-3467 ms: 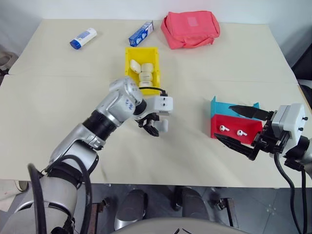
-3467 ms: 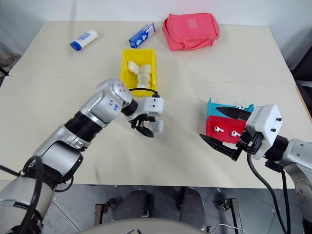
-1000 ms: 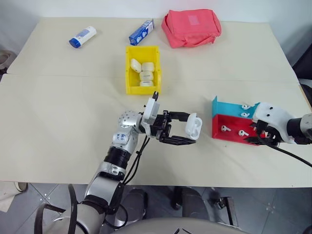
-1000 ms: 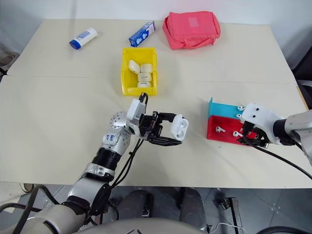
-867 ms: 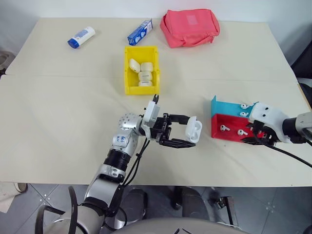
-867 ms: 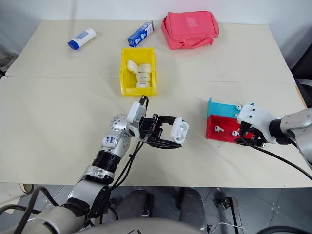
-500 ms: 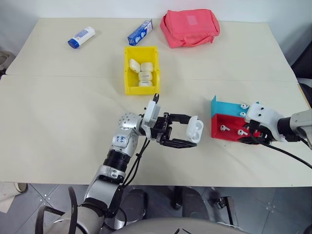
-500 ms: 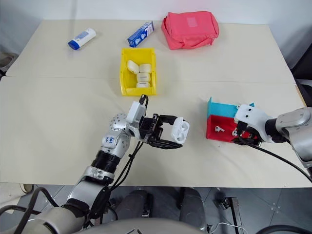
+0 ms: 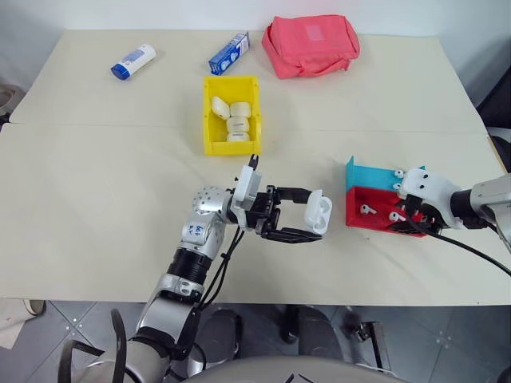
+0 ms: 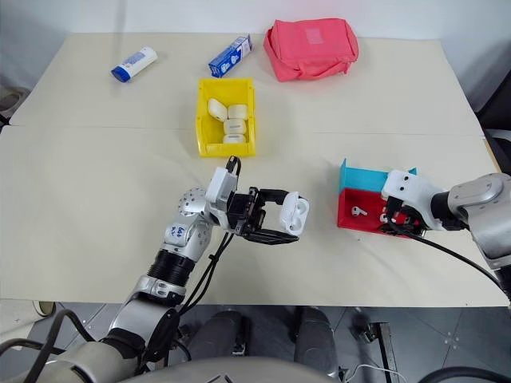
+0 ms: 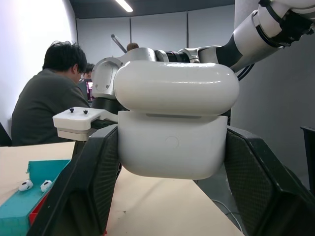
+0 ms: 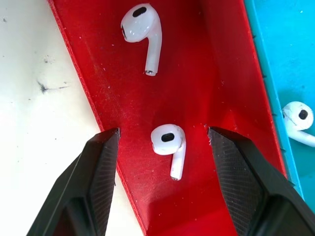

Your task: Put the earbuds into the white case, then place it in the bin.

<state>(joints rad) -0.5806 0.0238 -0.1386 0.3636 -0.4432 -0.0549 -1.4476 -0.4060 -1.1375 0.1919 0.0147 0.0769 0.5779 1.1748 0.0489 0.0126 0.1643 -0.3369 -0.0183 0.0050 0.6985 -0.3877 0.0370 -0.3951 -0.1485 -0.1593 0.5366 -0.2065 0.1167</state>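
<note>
My left gripper (image 9: 311,215) is shut on the white case (image 9: 318,212), holding it above the middle of the table with its lid flipped open. The left wrist view shows the case (image 11: 172,142) clamped between both fingers. Two earbuds (image 12: 142,29) lie in the red tray (image 9: 375,223) at the right. My right gripper (image 12: 162,130) hangs open over that tray, pointing down, and one earbud (image 12: 169,145) lies between its fingertips, untouched. The yellow bin (image 9: 209,112) stands beyond the left gripper and holds several cream cases.
A teal tray (image 9: 369,175) with more earbuds (image 12: 298,118) adjoins the red one. At the table's far edge lie a pink pouch (image 9: 311,44), a blue-and-white box (image 9: 230,53) and a white tube (image 9: 134,61). A seated person (image 11: 42,113) shows in the left wrist view.
My left gripper has carried the case from beside the bin toward the middle and turned to point right. My right gripper has come down over the red tray.
</note>
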